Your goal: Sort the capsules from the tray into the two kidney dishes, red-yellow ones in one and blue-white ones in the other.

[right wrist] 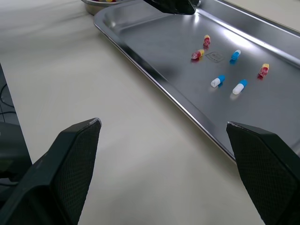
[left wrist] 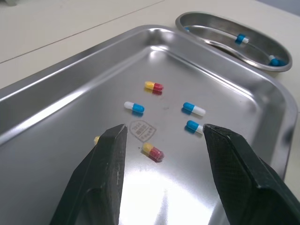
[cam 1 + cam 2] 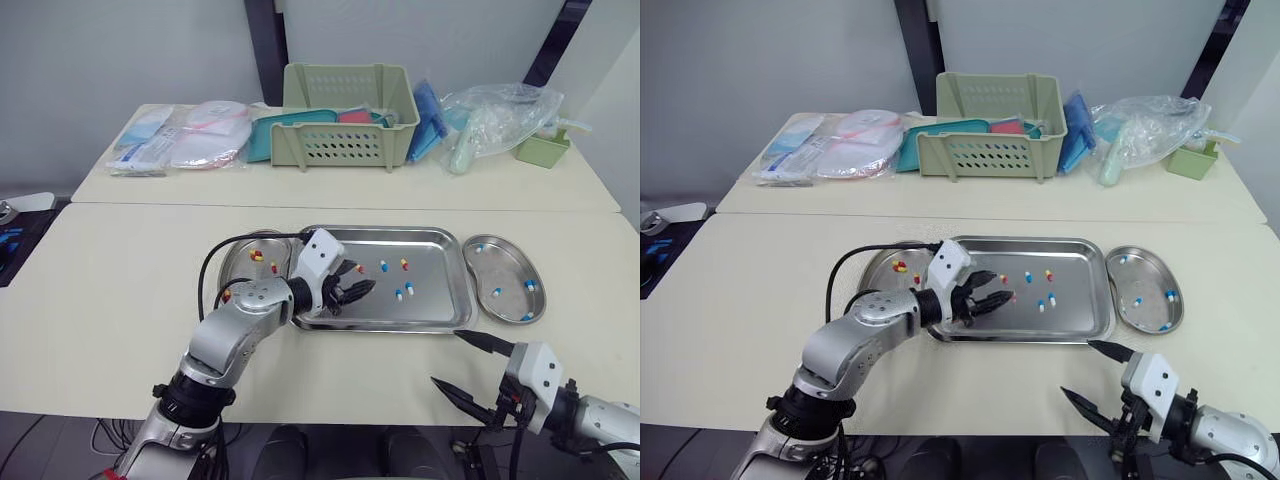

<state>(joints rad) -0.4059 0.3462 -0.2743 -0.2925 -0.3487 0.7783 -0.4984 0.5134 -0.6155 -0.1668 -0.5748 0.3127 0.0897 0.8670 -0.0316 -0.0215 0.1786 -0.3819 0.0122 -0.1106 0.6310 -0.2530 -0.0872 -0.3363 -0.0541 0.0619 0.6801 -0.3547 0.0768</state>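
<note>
A steel tray (image 3: 440, 240) lies mid-table and holds loose capsules, three red-yellow and three blue-white. My left gripper (image 3: 362, 277) hovers open over the tray's left part. A red-yellow capsule (image 2: 153, 152) lies between its fingers, untouched, and another is half hidden behind one finger (image 2: 108, 164). Blue-white capsules (image 2: 193, 108) lie just beyond. The left kidney dish (image 3: 236, 262) holds red-yellow capsules (image 3: 257, 256). The right kidney dish (image 3: 508, 252) holds several blue-white ones (image 3: 530, 285). My right gripper (image 3: 446, 358) stands open and empty over the table's front part, right of the tray.
A second table behind carries a green basket (image 3: 345, 115), flat packages (image 3: 180, 140), plastic bags (image 3: 495, 120) and a small green box (image 3: 542, 150). A black cable (image 3: 215, 255) loops from my left arm over the left dish. Bare tabletop (image 3: 110, 290) spreads to the left.
</note>
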